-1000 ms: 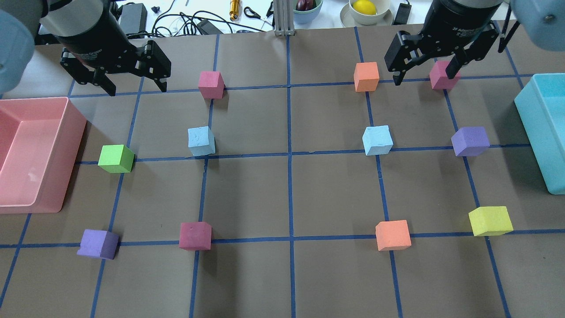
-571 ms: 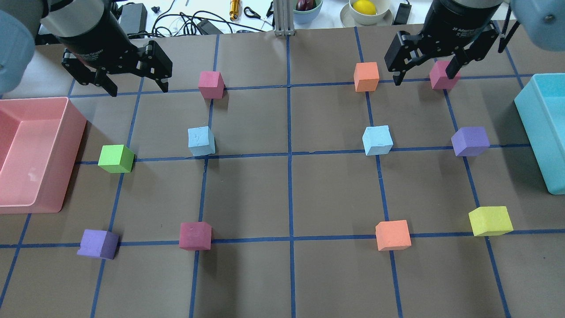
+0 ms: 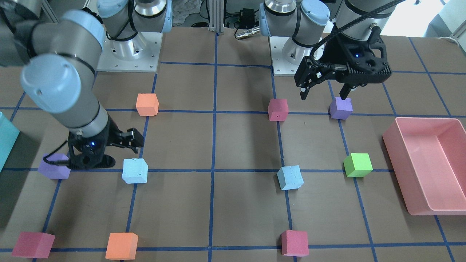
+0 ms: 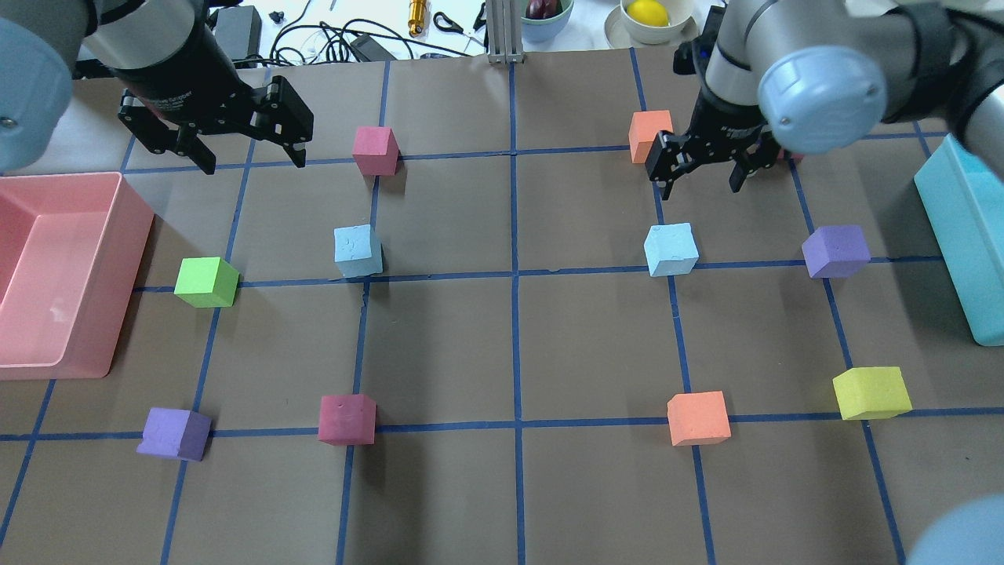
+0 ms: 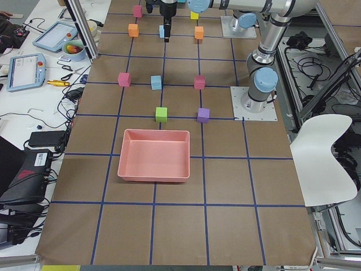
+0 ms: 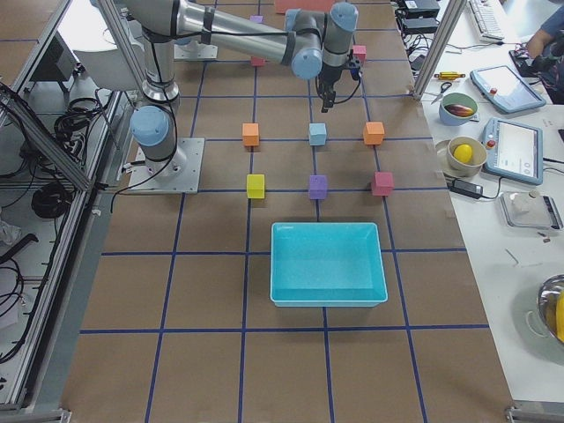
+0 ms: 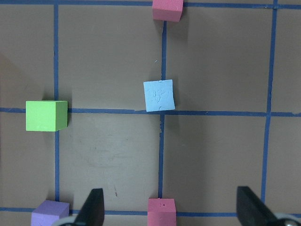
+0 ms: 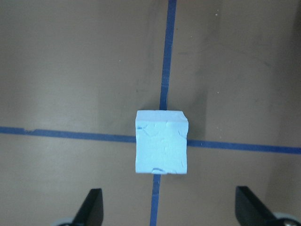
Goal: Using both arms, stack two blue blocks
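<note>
Two pale blue blocks lie apart on the brown table, one on the left [image 4: 358,250] and one on the right [image 4: 671,249]. My right gripper [image 4: 700,187] is open and empty, hovering just beyond the right blue block. In the right wrist view that block [image 8: 162,142] sits centred below the spread fingers [image 8: 91,207]. My left gripper [image 4: 252,157] is open and empty, high at the back left, far from the left blue block. That block shows small in the left wrist view [image 7: 159,95].
A pink bin [image 4: 118,275] stands at the left edge and a teal bin [image 4: 953,235] at the right edge. Other cubes lie on the grid: green [image 4: 205,282], magenta [image 4: 375,150], orange [image 4: 650,133], purple [image 4: 835,251], yellow [image 4: 871,392].
My right arm has swung left and down from over the back magenta cube to near the right blue block. My left gripper has shifted slightly right. Both stay open.
</note>
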Available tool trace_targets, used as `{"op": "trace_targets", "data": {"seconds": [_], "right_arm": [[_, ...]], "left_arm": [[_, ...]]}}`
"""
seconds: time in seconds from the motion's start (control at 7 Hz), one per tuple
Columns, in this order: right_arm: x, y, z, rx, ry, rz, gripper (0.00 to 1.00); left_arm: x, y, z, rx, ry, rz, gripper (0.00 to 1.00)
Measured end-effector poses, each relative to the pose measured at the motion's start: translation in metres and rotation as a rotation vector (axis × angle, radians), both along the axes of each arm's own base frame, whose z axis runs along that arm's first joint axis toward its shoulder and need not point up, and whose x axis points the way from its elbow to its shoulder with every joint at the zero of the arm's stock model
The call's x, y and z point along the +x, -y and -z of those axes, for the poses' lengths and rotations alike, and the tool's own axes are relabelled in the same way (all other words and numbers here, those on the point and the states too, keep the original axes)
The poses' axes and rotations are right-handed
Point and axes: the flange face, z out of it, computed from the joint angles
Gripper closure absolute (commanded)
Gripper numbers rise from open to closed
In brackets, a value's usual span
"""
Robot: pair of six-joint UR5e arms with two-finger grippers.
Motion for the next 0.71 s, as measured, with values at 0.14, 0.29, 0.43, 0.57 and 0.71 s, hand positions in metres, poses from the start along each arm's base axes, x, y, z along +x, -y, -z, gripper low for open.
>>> {"op": "trace_targets", "data": {"seconds": [0.14, 0.29, 0.43, 0.57, 0.71], "right_arm": [[0.0, 0.001, 0.045, 0.003, 0.0, -0.013, 0.03], [0.0, -0.006, 0.08, 0.002, 0.0, -0.032, 0.22], [-0.001, -0.014, 0.104, 0.005, -0.002, -0.05, 0.66], [-0.001, -0.018, 0.117, 0.011, -0.007, -0.059, 0.82], [-0.001, -0.02, 0.121, 0.013, -0.011, -0.062, 0.88]], "left_arm": [[0.0, 0.001, 0.005, 0.007, -0.002, 0.0, 0.0], [0.001, 0.005, 0.02, 0.03, -0.004, -0.002, 0.0], [0.002, 0.016, 0.046, 0.047, -0.004, -0.005, 0.0], [0.003, 0.026, 0.073, 0.05, -0.001, -0.009, 0.0], [0.005, 0.034, 0.102, 0.074, 0.0, -0.016, 0.0]]}}
